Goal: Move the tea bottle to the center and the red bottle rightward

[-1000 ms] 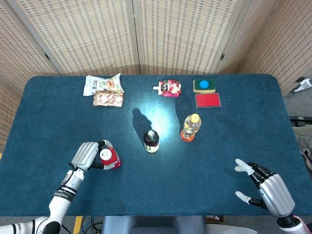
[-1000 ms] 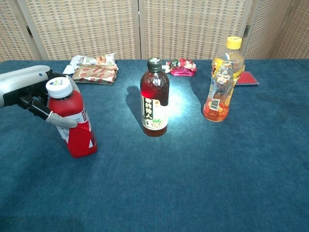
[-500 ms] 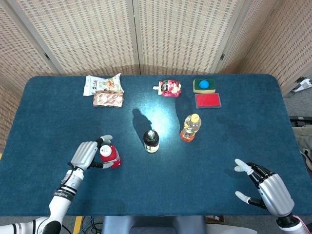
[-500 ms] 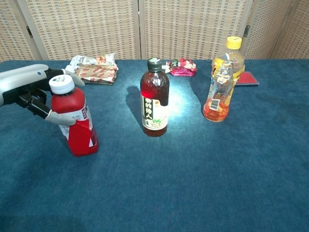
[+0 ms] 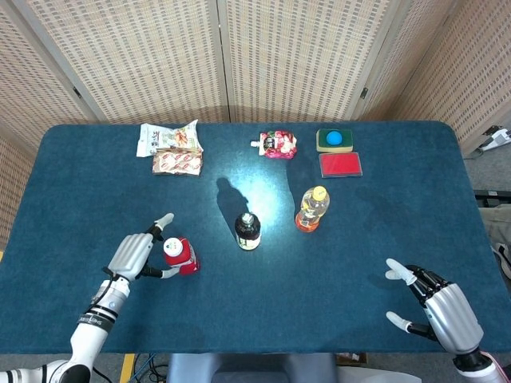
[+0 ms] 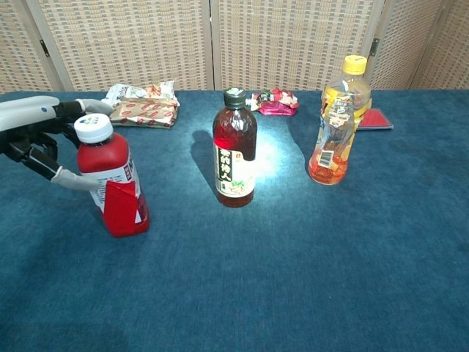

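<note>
Blue cloth covered the table, with woven screens behind. At near left the left hand sat spread beside the red bottle, fingers parted around it rather than clamped, as though letting go; whether its thumb touched the label was unclear. That bottle stood upright, left of center. Further right, the tea bottle stood about mid-table, near a yellow-capped bottle. At near right, the right hand hung open, empty, its wrist cut off by the frame.

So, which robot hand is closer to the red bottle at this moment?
Left. The left robot hand is right beside the red bottle, fingers spread around it; the right robot hand is far across the table.
</note>
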Available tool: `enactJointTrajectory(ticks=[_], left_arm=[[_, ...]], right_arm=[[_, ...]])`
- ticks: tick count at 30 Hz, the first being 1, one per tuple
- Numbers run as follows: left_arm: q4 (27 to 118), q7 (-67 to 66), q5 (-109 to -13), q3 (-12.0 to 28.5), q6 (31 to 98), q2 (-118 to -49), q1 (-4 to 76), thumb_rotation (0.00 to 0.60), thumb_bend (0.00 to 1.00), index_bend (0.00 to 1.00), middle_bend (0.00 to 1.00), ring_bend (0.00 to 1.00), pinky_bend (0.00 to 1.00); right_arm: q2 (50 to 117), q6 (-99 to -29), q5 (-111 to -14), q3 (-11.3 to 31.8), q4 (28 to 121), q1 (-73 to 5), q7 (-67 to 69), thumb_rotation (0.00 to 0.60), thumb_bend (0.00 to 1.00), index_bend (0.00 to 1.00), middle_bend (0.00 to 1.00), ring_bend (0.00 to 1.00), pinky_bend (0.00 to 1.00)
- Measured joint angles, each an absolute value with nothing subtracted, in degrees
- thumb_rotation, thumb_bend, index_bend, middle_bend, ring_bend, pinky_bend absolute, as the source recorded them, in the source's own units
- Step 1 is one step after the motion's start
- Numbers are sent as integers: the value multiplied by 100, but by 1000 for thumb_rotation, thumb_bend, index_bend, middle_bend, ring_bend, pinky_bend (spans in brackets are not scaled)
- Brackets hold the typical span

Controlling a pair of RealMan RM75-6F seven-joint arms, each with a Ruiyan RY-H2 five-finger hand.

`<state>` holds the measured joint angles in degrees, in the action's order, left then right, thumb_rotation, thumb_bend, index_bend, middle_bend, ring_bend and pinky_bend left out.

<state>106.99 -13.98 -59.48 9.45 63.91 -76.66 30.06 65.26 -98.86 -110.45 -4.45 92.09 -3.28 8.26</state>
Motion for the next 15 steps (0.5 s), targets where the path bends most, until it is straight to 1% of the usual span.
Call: enactJointTrajectory(ticks=[8,15], left_arm=[[10911,-1388,-6112,844,6535,-7284,2866,600,53,14,87,267,566],[10911,-1211,-6643,659,6931,-7052,2561,600,53,31,87,265,560]], right_arm=[[6514,-9826,-10933,-419,9220,-326,778,600,35,137,379,298,517],[6451,-9704,-10701,-372,9293,-318,674,600,35,145,379,298,517]])
